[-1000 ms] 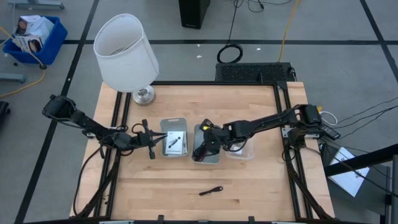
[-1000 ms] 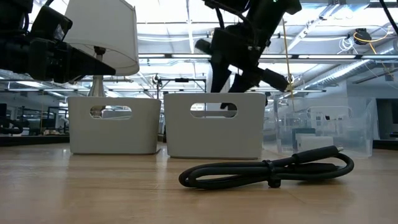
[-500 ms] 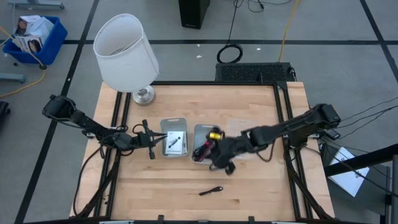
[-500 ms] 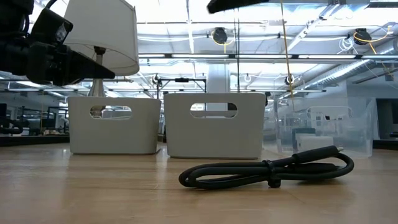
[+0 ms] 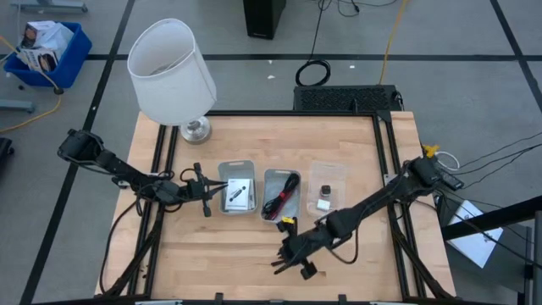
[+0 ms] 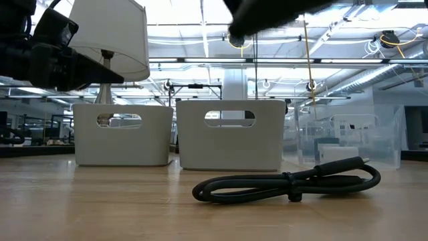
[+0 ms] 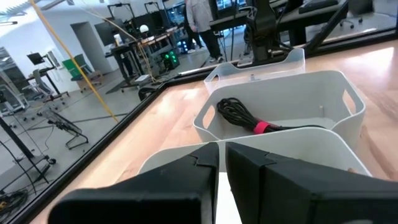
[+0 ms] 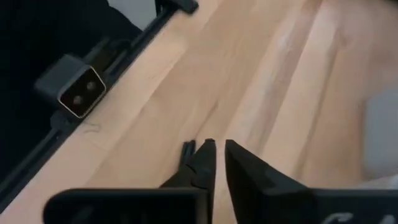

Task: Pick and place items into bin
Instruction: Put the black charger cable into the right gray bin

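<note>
- Wooden table (image 5: 254, 135), white-shaded lamp (image 5: 172, 72) at its far left corner.
- Three bins in a row: left bin (image 5: 238, 187) with white cards, count hard to make out; middle bin (image 5: 281, 195) with coiled red-and-black cable (image 5: 279, 196); clear bin (image 5: 326, 190) with tiny black cube (image 5: 325, 190) and tiny white block (image 5: 323, 203).
- Right gripper (image 5: 290, 254) just above short black cable (image 5: 282, 262) on table, fingers nearly closed, empty.
- Left gripper (image 5: 206, 191) beside left bin, fingers nearly closed, empty.
</note>
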Action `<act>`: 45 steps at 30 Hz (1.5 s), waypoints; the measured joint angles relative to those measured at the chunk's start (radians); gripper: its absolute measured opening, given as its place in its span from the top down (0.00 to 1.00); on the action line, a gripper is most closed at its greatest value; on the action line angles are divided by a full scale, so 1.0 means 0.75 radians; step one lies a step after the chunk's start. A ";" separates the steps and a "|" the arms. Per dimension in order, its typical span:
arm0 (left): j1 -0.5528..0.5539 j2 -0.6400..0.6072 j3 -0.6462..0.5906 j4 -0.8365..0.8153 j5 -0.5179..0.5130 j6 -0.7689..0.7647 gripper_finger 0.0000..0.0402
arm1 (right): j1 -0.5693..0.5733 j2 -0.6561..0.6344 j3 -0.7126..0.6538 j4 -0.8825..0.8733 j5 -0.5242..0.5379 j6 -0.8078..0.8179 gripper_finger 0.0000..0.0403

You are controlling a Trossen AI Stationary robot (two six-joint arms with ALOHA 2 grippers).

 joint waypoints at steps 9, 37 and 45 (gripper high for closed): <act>0.000 0.000 0.000 -0.001 0.001 -0.082 0.91 | 0.057 0.153 -0.001 0.105 -0.042 0.283 0.67; 0.000 0.000 0.000 -0.040 0.010 -0.089 0.91 | 0.040 0.301 -0.016 -0.038 0.002 0.340 0.74; 0.000 0.000 0.000 -0.039 0.010 -0.090 0.91 | 0.046 0.152 -0.028 -0.106 -0.054 0.207 0.95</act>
